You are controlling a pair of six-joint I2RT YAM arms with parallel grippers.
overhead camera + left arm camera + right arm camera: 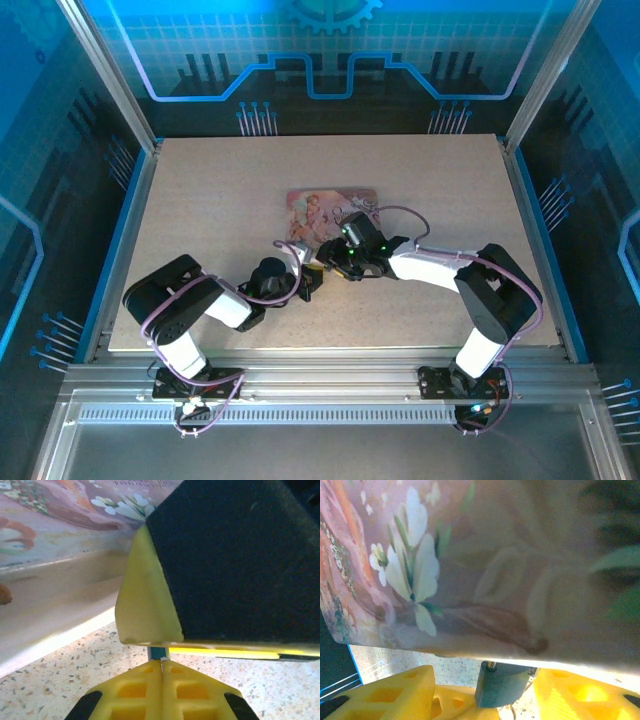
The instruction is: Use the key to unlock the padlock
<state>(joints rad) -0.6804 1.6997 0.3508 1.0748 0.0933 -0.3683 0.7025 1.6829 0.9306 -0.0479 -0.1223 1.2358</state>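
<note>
The padlock (502, 686), small with a blue-grey body, hangs at the lower edge of the pink illustrated box (495, 570). My right gripper (485, 680) straddles it with its jaws apart. A gap shows between the padlock and the left-hand finger (395, 690). My left gripper (161, 662) is shut on the key (163, 659), a thin silvery tip that meets the underside of the padlock (158, 653). From above, the left gripper (308, 285) and the right gripper (330, 265) meet tip to tip just in front of the box (325, 208).
The pink box (50, 540) lies flat on the speckled table (200, 200), right behind both grippers. One right finger (225, 565) looms close above the left fingertips. Aluminium frame posts and blue walls border the table.
</note>
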